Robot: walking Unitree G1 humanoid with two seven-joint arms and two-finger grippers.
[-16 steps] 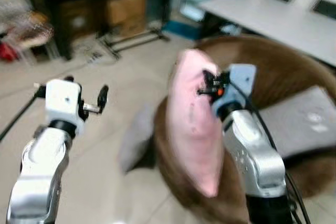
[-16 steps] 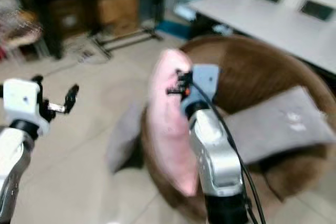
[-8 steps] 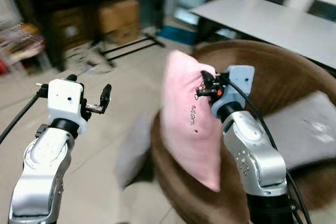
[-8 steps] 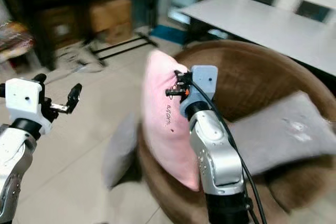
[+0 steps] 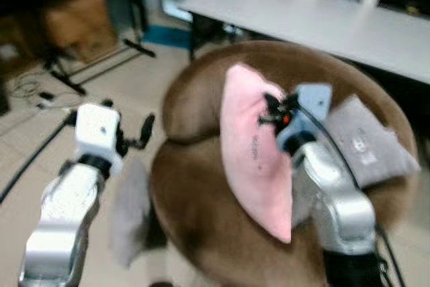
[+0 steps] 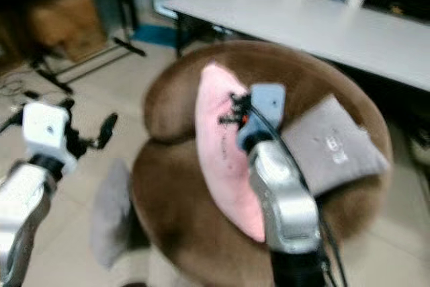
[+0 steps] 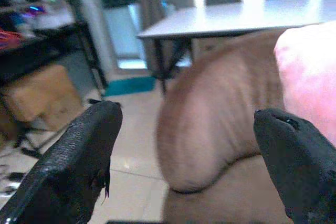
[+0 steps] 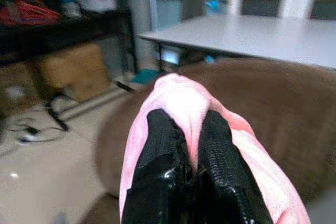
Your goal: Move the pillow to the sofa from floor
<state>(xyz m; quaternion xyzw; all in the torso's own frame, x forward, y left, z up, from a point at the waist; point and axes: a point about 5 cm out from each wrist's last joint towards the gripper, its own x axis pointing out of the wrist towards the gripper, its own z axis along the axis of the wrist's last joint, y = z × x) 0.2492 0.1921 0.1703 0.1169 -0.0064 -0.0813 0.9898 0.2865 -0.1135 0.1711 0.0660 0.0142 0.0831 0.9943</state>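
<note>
Two arms up: my right gripper (image 8: 184, 161) has its jaws pinched on the pink pillow (image 5: 255, 159), hanging above the brown sofa (image 5: 195, 193) (grey cushion (image 5: 366, 142) beside); left gripper (image 7: 178, 156) spread, unladen.

You've got a soft matt cloth pillow (image 5: 254, 159), a plush fuzzy brown sofa (image 5: 195, 199), and glossy floor tiles (image 5: 40, 159).

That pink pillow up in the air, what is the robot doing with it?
The robot is carrying the pink pillow to the round brown sofa. Its right gripper has its jaws pinched shut on the pillow's top edge, so the pillow hangs over the seat. The left gripper is open and holds nothing. A grey pillow lies on the sofa, and another grey cushion leans beside it on the floor.
</note>
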